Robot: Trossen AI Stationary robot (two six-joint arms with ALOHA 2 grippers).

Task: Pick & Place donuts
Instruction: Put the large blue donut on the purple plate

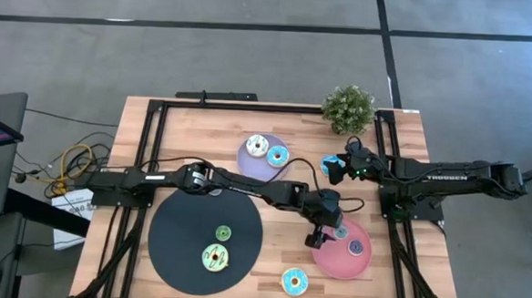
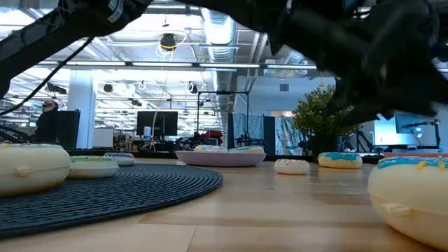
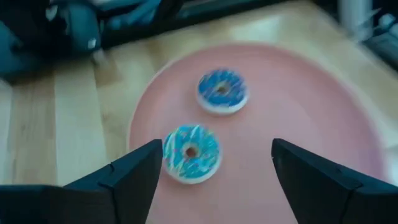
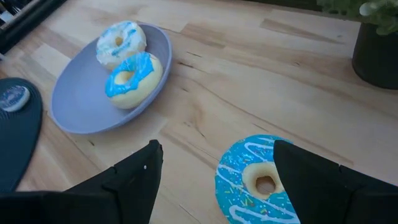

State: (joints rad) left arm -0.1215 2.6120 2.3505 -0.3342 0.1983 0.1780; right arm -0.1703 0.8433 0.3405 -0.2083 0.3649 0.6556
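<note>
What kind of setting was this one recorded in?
Probably an open-plan lab or office workshop: exposed ceiling ducts, computer monitors behind the table, and a wooden table with a black frame on a grey floor.

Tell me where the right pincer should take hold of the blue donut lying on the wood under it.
Grip the blue donut across its ring, one finger in the hole and one outside, or both across the outer rim. It lies flat on bare wood, so coming straight down looks best. The right pincer is open above it.
</note>
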